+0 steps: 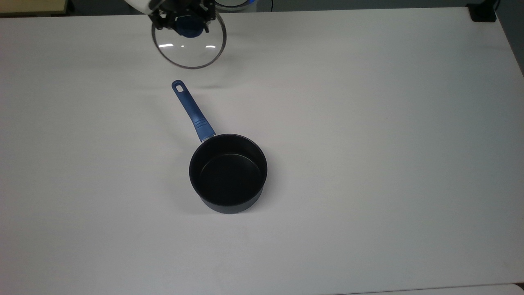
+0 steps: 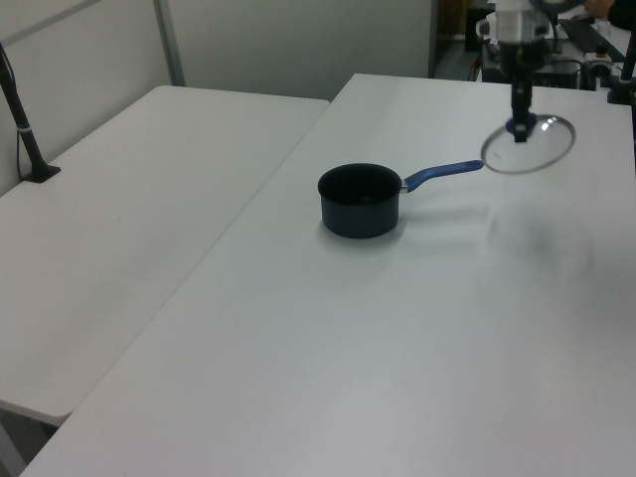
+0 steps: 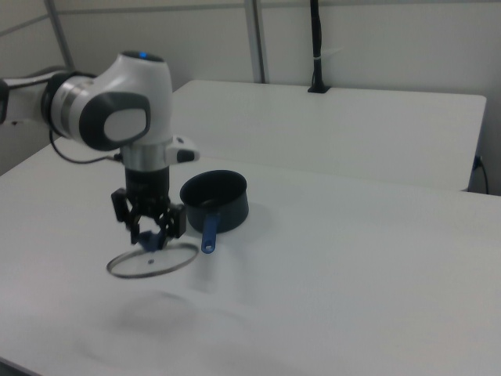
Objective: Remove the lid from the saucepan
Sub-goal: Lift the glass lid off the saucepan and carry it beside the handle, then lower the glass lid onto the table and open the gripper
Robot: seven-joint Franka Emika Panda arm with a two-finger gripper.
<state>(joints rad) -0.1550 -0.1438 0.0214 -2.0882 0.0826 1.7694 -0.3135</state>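
Lid (image 1: 189, 46) off saucepan (image 1: 228, 173), in pincer (image 1: 183, 19)

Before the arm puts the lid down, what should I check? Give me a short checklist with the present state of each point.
1. Pincer shut on the blue knob of the lid: ok.
2. Lid off the saucepan: ok.
3. Lid beyond the tip of the saucepan handle: ok.
4. Lid held above the table, shadow beneath in the right view: ok.
5. Lid level: cannot tell.
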